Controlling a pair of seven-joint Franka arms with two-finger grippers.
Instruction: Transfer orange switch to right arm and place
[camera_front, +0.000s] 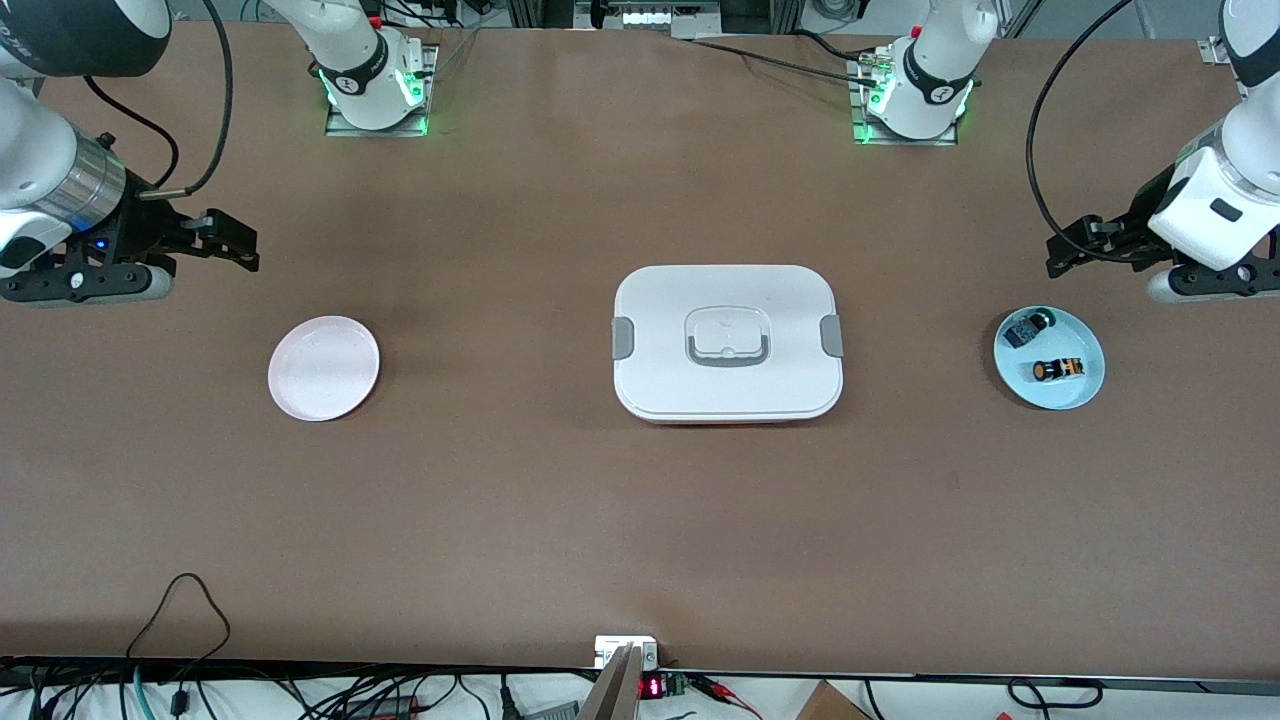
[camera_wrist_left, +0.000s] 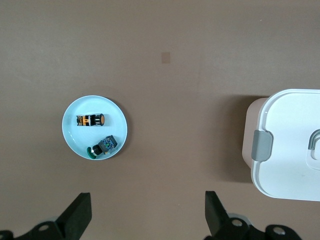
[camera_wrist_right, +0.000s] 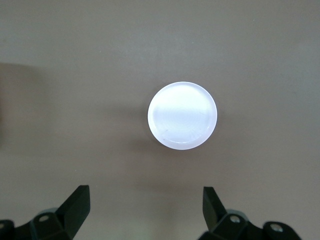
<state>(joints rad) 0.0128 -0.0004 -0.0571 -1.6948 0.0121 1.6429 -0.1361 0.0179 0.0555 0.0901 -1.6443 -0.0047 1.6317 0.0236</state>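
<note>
The orange switch (camera_front: 1058, 369) is kept in the blue dish (camera_front: 1088, 392) beside the left gripper (camera_wrist_left: 147, 220); the right gripper (camera_wrist_right: 145, 217) is held over the surface near the pink plate (camera_front: 300, 395). Both jaws are spread wide, empty, presumably for the handover.

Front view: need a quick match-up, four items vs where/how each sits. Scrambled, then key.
1. orange switch
2. pink plate
3. white lidded box
4. left gripper

A. mid-table, lid on
B. toward the right arm's end, nothing on it
C. open, above the table beside the blue dish
D. lying in the blue dish

Pairs: 1-D, 2-B, 3-A, 4-C
</note>
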